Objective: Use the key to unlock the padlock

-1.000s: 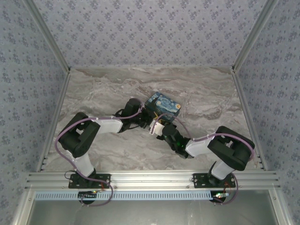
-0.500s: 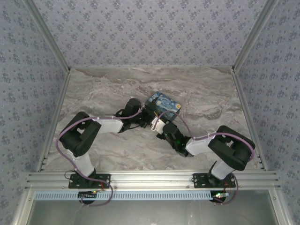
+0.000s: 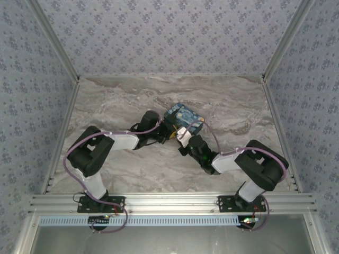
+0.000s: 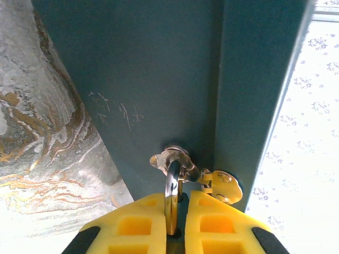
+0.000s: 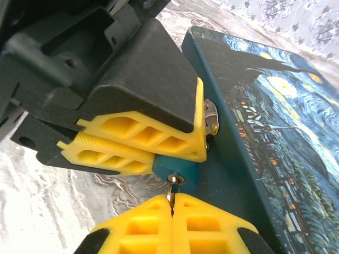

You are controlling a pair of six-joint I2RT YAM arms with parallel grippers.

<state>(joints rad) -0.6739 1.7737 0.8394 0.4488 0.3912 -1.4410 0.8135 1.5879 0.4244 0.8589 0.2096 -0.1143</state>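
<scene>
The small blue padlock point(image 5: 179, 167) hangs at the side of the starry-night box point(image 5: 275, 132). Its pale shackle point(image 4: 171, 193) runs through the box's metal hasp point(image 4: 221, 185). My left gripper point(image 4: 177, 214) is shut on the padlock, and its yellow fingers point(image 5: 148, 138) clamp the blue body from above. The thin metal key point(image 5: 170, 193) sits in the keyhole on the padlock's underside. My right gripper point(image 5: 172, 205) is shut on the key's bow, directly below the padlock. In the top view both grippers point(image 3: 176, 136) meet at the box's point(image 3: 184, 117) near edge.
The box lies on the marble tabletop point(image 3: 116, 106) a little right of centre, with patterned walls point(image 3: 169, 32) on three sides. The dark teal box side point(image 4: 159, 79) stands close in front of the left wrist camera.
The right wrist has turned, with its fingers staying almost in place. The left arm and the box have stayed put.
</scene>
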